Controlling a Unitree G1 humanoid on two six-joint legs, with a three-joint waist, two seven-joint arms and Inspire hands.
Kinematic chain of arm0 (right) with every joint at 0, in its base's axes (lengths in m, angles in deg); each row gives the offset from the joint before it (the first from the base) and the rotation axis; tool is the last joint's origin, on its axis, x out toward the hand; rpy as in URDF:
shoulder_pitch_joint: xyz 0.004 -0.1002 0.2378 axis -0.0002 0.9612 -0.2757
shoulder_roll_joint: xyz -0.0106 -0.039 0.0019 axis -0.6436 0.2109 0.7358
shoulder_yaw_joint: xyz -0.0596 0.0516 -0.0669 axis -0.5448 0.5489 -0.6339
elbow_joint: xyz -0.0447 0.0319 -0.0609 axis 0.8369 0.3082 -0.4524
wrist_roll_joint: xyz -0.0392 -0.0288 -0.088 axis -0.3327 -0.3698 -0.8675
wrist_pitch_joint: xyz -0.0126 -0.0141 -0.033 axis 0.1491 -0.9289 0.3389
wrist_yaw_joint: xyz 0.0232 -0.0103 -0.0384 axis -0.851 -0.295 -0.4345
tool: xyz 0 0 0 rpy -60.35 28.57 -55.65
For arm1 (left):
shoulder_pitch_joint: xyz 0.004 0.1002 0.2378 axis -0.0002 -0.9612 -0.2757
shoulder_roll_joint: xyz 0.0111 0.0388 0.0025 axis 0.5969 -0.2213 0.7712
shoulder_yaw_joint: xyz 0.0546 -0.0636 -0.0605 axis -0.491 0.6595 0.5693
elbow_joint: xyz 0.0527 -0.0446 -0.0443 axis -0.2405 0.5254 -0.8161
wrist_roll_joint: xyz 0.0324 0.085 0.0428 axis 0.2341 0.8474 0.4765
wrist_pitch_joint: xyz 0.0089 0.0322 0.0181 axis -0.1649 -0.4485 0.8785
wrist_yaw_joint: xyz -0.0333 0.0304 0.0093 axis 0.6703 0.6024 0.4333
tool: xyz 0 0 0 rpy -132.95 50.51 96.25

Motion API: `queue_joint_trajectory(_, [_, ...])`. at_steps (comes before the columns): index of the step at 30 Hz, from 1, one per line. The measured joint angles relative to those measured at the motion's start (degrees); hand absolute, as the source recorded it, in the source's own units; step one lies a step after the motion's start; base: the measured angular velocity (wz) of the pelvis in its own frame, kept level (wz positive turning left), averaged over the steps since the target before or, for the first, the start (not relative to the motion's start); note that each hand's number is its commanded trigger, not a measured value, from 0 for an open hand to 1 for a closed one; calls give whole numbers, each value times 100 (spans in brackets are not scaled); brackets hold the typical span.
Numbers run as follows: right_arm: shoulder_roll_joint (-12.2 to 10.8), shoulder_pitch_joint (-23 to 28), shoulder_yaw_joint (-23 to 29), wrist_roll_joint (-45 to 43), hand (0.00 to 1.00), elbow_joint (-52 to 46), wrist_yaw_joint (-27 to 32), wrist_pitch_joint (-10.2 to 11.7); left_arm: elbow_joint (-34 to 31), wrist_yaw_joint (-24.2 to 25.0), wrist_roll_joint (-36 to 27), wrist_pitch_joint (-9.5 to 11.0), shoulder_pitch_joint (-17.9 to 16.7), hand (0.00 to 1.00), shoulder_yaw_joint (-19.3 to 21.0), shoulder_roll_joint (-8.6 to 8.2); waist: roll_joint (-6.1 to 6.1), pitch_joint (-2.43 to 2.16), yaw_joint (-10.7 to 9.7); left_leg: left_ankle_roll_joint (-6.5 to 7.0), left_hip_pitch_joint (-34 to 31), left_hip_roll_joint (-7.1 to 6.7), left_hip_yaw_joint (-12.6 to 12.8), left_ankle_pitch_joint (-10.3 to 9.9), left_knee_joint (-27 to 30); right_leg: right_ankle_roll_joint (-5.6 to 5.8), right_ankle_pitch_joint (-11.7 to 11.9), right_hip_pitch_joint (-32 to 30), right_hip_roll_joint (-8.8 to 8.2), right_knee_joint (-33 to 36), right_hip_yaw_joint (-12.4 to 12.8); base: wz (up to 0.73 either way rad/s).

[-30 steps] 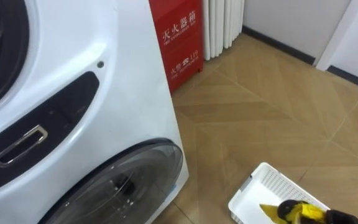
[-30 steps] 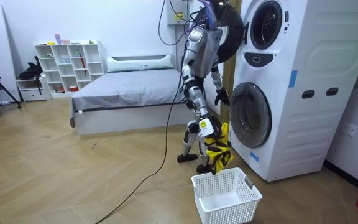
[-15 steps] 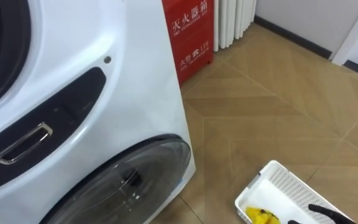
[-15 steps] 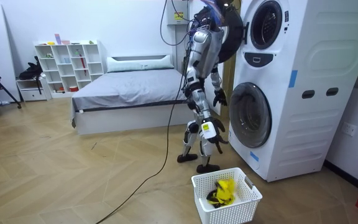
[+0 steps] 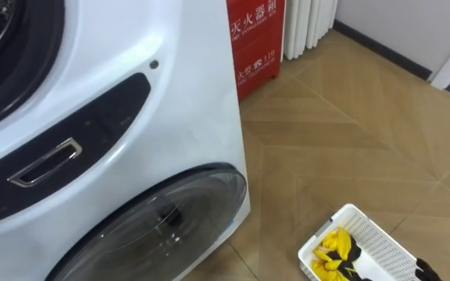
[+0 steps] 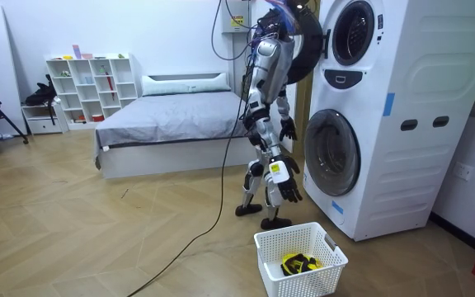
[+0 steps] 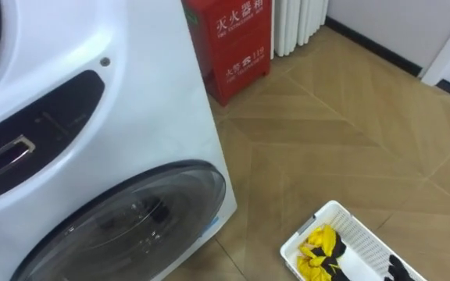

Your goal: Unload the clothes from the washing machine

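Observation:
A yellow and black garment point(image 5: 334, 251) lies in the white plastic basket point(image 5: 381, 242) on the floor, in front of the stacked washing machine point(image 6: 386, 115). My right hand point(image 6: 288, 186) hangs open above the basket's near side, fingers spread, holding nothing; its dark fingertips point(image 5: 424, 269) show at the lower right of the left eye view. My left hand point(image 6: 287, 128) hangs beside the lower unit with relaxed fingers. The upper drum's door point(image 6: 305, 45) stands open; the lower glass door point(image 5: 162, 226) is closed. I stand upright facing the machine.
A red cabinet point(image 5: 255, 39) and a white radiator point(image 5: 309, 27) stand against the wall beyond the machine. Behind me are a bed point(image 6: 171, 124) and a white shelf unit point(image 6: 89, 87). Wooden floor surrounds the basket.
The garment left my right hand and dropped into the basket. The hand went from curled to spread. The eye view shifted a little.

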Motion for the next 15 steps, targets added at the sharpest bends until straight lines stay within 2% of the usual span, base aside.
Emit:
queue_joint_trajectory(10, [-1,56,-1,34,0,110,-6,-1,0,20,-40,1,-11,0,2,2,12,-12,21,15,52,2,-152,11,-3,-6,-6,114,-56,-6,-124,7])
queue_joint_trajectory(15, [-57,180,2,-252,0,117,-69,-2,-26,150,88,16,-148,0,26,7,-6,-21,52,31,216,5,-311,30,-35,-26,-59,316,-170,-3,-399,20])
